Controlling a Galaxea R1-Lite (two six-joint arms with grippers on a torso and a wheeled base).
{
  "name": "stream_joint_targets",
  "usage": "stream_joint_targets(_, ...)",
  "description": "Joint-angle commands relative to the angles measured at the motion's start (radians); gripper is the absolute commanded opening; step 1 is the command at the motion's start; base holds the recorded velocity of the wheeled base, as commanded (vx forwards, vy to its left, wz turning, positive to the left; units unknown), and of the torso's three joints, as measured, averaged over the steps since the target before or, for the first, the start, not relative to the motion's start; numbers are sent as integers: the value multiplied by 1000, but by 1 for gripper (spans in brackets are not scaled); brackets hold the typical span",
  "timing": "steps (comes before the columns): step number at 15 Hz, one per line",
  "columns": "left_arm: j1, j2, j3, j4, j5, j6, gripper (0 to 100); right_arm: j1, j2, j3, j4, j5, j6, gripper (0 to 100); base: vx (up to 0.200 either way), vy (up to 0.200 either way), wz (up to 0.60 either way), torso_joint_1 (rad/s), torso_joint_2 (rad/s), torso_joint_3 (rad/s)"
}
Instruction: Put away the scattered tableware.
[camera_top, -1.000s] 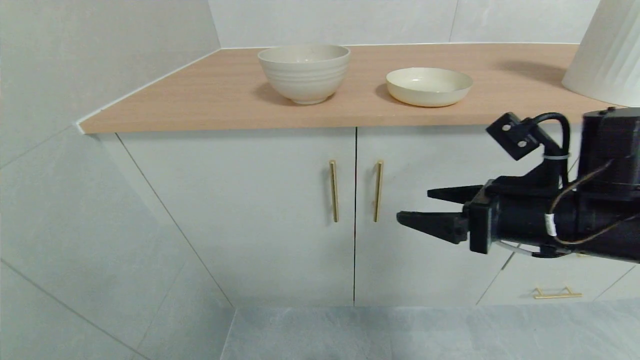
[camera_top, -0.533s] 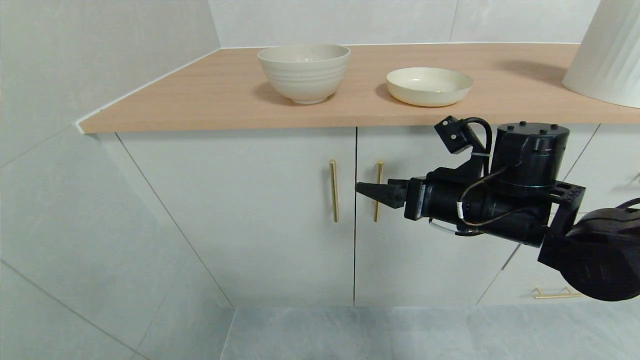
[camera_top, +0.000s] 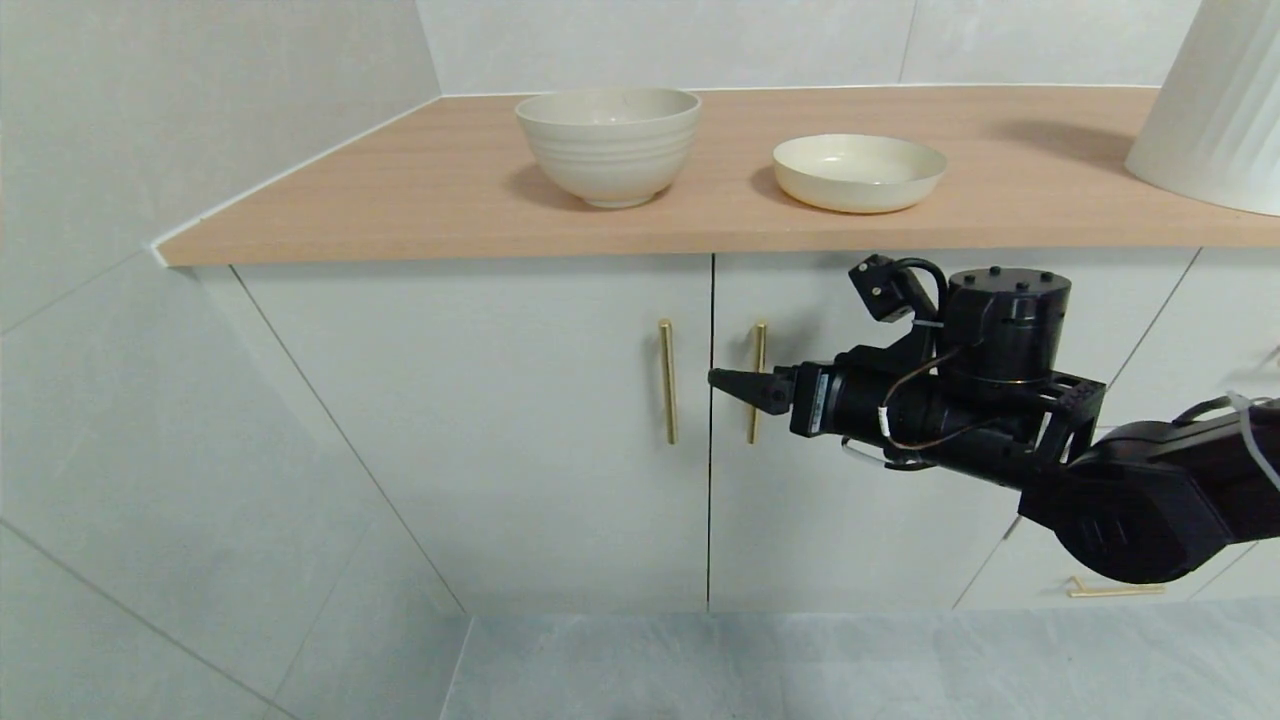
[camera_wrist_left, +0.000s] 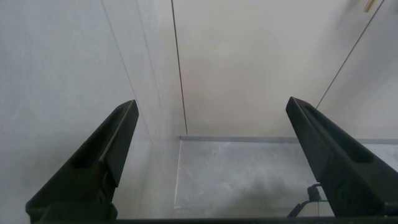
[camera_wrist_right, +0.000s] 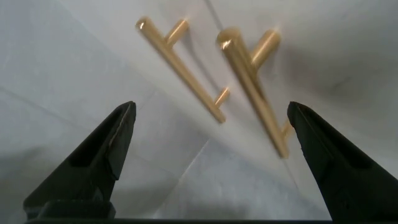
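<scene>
The bowl and the shallow dish sit apart on the tabletop. Below them, the right gripper hovers at the right cabinet door's brass handle, jaws spread wide. The left gripper likewise has its jaws released.

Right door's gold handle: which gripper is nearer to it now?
Right. The right gripper sits just in front of the right door's handle, open, tips level with its middle. The left gripper hangs low, open, facing pale panels and the floor, away from that handle.
</scene>
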Motion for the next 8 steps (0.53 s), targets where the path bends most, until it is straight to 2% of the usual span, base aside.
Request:
stream_joint_targets(1, 1, 0, -1, -1, 0, 0, 100, 2, 52, -3, -61, -17, 0, 100, 0, 0, 0, 0, 0, 0)
stream_joint_targets(8, 1, 0, 0, -1, 0, 0, 100, 39, 74, -6, -92, -27, 51, 100, 0, 0, 0, 0, 0, 0)
